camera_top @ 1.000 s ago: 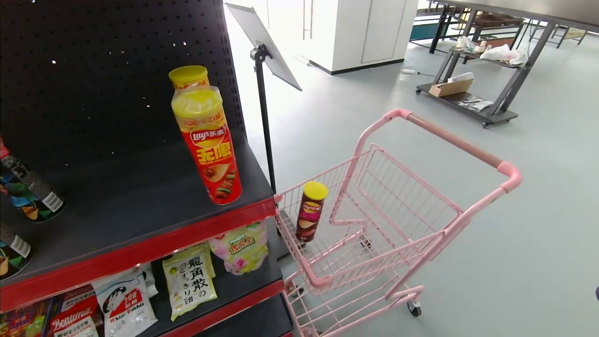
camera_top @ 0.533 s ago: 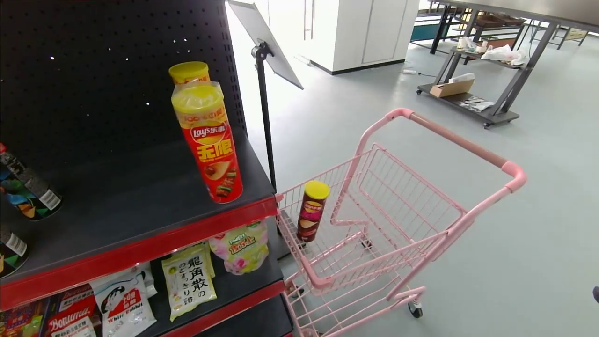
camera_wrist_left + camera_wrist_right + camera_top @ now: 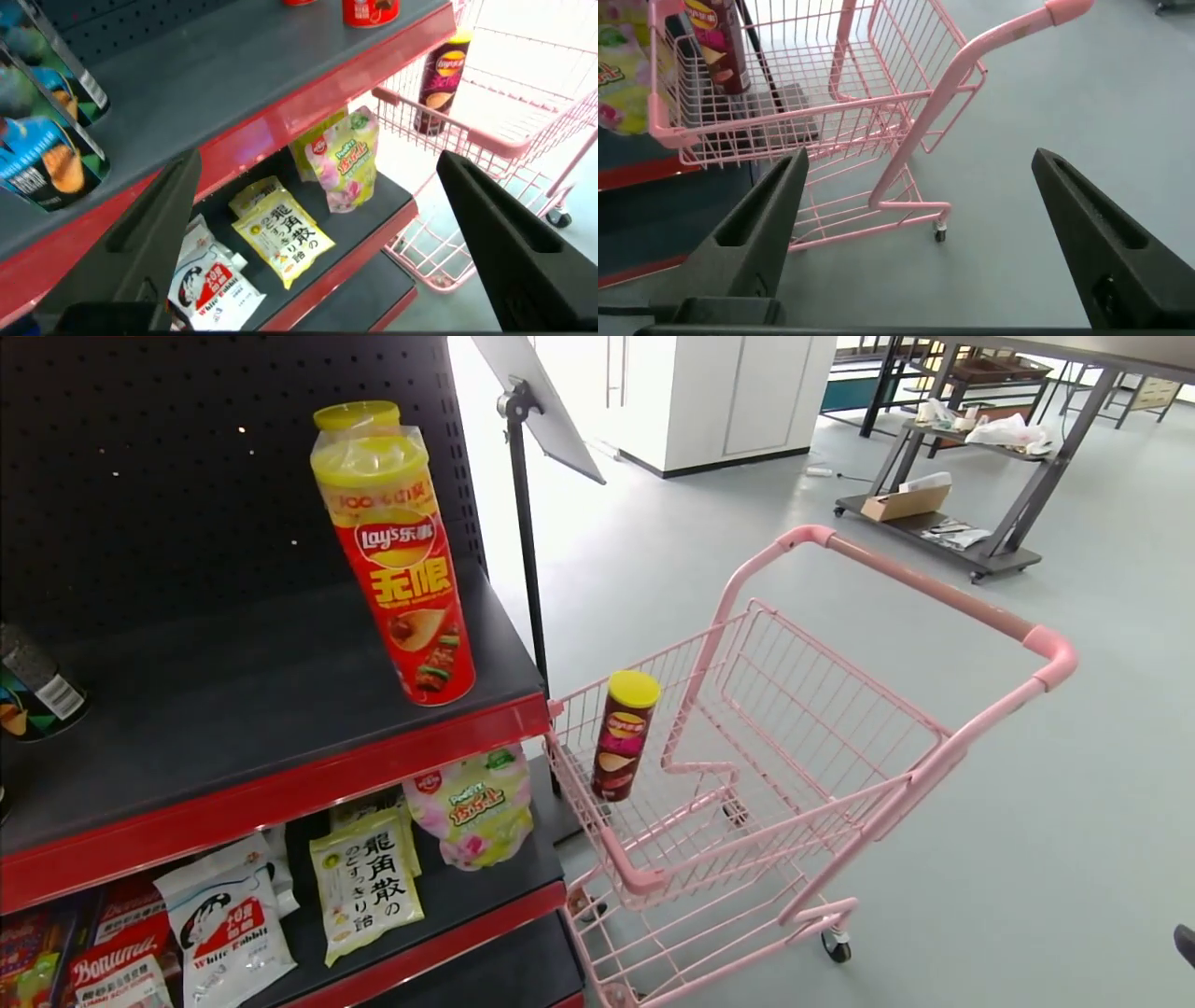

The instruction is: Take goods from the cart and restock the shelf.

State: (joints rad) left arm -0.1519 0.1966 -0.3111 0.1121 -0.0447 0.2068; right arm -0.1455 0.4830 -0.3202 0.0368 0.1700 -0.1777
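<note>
A dark red chip can (image 3: 624, 735) with a yellow lid stands upright in the front corner of the pink cart (image 3: 920, 583), close to the black shelf (image 3: 233, 709) with red edges. The same can (image 3: 439, 79) appears past the shelf corner in the left wrist view, and again (image 3: 719, 47) in the right wrist view. A tall red chip can (image 3: 403, 569) stands on the upper shelf board near its corner, a second yellow-lidded can (image 3: 355, 414) behind it. My left gripper (image 3: 320, 163) is open before the shelf front. My right gripper (image 3: 920, 157) is open above the cart's side and the floor.
Snack bags (image 3: 369, 882) hang or lean on the lower shelf board, and blue cans (image 3: 47, 140) stand at the upper board's far left. A sign stand (image 3: 527, 523) rises between shelf and cart. A wheeled rack (image 3: 971, 448) stands far back right; open grey floor lies right of the cart.
The whole head picture has shifted, so the camera has moved closer and slightly down. The cans, cart and shelf keep their places relative to one another.
</note>
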